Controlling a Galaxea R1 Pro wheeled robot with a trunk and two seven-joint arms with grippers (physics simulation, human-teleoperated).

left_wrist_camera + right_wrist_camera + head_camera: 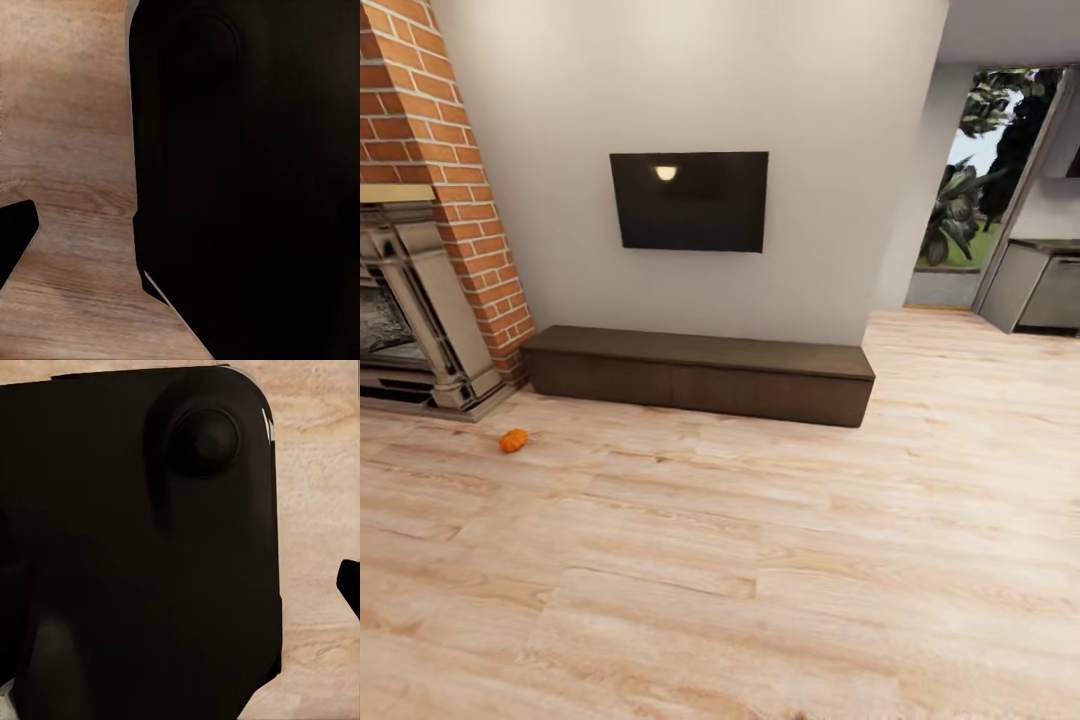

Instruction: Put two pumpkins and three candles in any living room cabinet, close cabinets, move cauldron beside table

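Head view shows me one pumpkin (pixel 513 440) on the wood floor (pixel 760 560), near the closed cabinet (pixel 700 374) by the fireplace (pixel 410 320). Wrist views give dark robot bodywork over floor, so I cannot tell either pincer's state, nor place the pumpkin relative to them.

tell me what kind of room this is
Most likely a living room: a dark TV hangs on the wall above a long low cabinet, with a brick fireplace to the left. A pumpkin lies on the wood floor.
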